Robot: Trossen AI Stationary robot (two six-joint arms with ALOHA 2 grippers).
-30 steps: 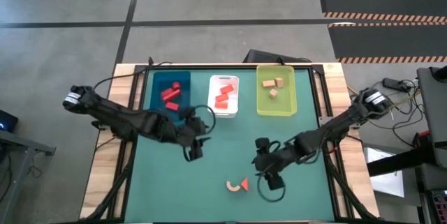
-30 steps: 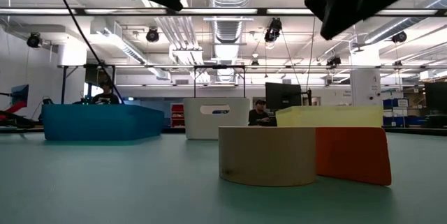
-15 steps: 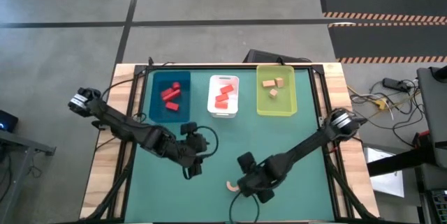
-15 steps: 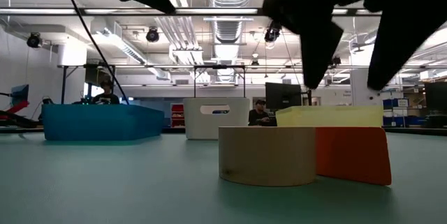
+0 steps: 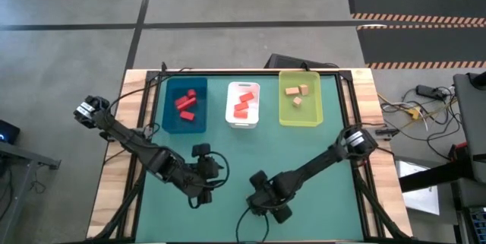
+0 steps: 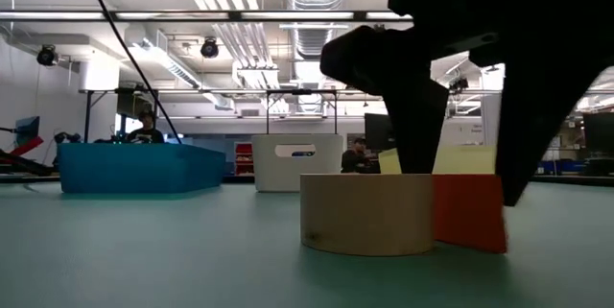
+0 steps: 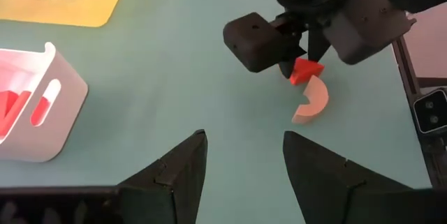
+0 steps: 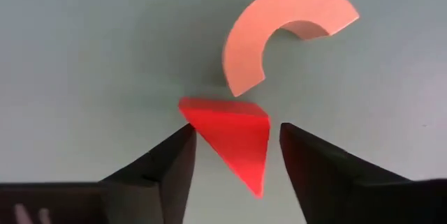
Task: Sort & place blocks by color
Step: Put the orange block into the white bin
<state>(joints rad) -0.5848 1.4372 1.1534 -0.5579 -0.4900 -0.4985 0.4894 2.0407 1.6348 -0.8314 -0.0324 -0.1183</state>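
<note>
I've got the right gripper [image 8: 230, 147] straddling the red wedge block [image 8: 234, 135] beside the tan arch [image 8: 279, 39], fingers apart, not yet gripping.

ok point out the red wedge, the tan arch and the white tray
red wedge [image 8: 234, 137]: right wrist view, on its flat top face
tan arch [image 8: 279, 32]: right wrist view, on the crown of the curve
white tray [image 5: 231, 106]: high view, on its left rim
</note>
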